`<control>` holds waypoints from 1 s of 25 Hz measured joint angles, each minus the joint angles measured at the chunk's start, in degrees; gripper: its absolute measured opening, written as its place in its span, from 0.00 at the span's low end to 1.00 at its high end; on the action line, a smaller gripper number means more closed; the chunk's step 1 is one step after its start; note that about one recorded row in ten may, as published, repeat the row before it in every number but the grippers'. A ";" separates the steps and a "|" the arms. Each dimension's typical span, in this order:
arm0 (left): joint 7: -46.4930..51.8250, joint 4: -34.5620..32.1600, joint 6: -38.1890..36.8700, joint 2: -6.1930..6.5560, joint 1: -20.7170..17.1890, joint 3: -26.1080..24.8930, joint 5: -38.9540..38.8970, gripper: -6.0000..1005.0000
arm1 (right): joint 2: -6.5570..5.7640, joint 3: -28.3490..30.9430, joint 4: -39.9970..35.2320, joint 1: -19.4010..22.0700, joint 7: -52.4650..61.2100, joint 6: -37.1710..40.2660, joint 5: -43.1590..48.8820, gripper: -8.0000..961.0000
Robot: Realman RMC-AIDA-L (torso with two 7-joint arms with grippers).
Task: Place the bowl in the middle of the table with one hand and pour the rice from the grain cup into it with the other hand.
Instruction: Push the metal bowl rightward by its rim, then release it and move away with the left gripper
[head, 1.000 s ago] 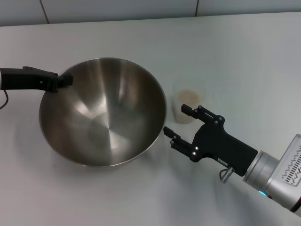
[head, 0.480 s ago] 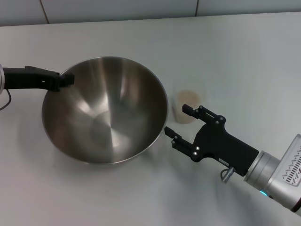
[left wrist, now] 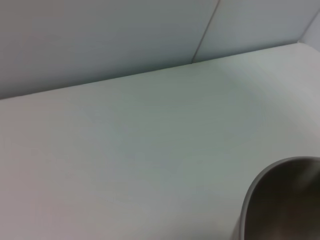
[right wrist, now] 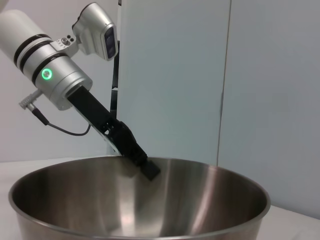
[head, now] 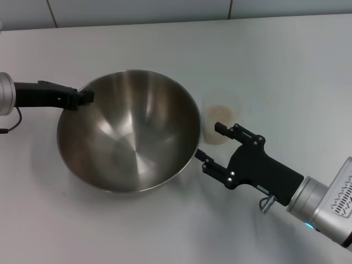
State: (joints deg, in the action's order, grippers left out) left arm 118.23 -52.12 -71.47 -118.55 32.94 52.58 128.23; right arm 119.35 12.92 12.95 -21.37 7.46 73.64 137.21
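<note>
The steel bowl sits left of centre on the off-white table, empty inside. My left gripper is shut on its far-left rim. It also shows in the right wrist view, clamped on the bowl's rim. The left wrist view shows only an edge of the bowl. The clear grain cup stands upright just right of the bowl, with rice in it. My right gripper is open, its tips just short of the cup, close to the bowl's right wall.
A pale wall with panel seams runs along the table's far edge. Bare tabletop lies behind the bowl and cup and to the right.
The left gripper has carried the bowl to the right, closing the gap to the cup. The right gripper has stayed in place and stays open.
</note>
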 joint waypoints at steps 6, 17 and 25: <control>-0.19 0.90 1.40 -0.02 0.03 0.13 -0.05 0.12 | 0.01 -0.01 -0.08 -0.16 0.00 0.00 -0.01 0.71; -1.93 1.73 2.52 -0.01 0.07 0.16 -0.10 0.14 | 0.00 -0.01 -0.12 -0.34 0.00 -0.08 0.00 0.71; -2.31 1.49 2.61 0.18 -0.62 -0.30 -2.69 0.15 | 0.07 0.40 0.03 -0.57 0.00 -0.24 0.00 0.71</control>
State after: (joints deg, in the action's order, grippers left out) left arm 115.93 -50.63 -68.86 -118.37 32.32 52.28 125.54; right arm 119.42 13.32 12.98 -21.94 7.46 73.39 137.20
